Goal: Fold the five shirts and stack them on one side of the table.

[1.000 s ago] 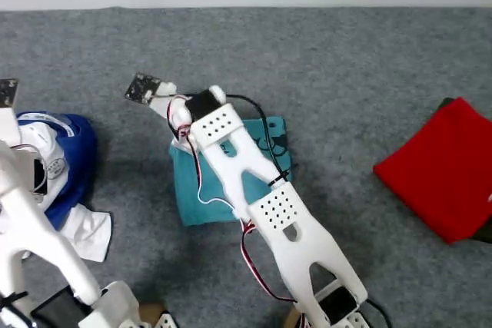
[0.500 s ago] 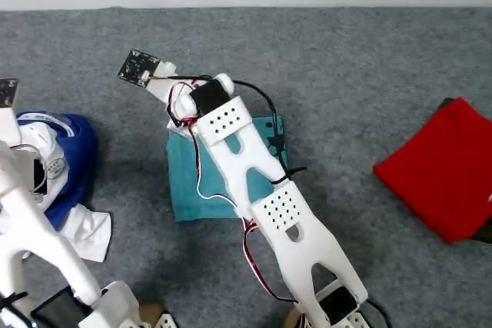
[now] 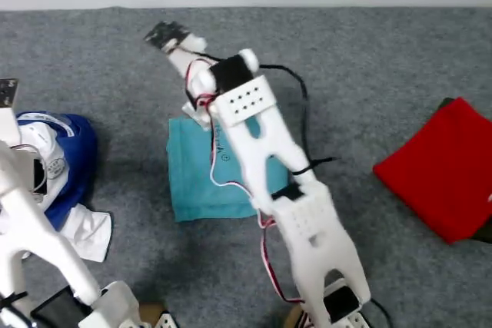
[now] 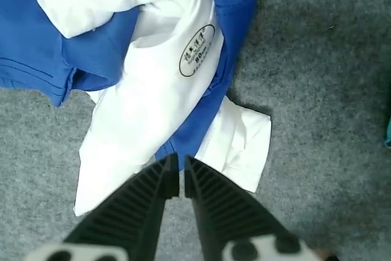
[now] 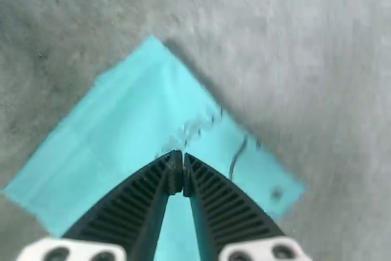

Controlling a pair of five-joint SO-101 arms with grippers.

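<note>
as the right tool (image 5: pixel 177 163) hangs, teal shirt (image 5: pixel 122 126) lies below.

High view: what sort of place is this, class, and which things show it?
Probably a robotics lab bench set up for laundry folding: a grey carpeted table, a white robot arm over a folded teal shirt, and a red shirt.
</note>
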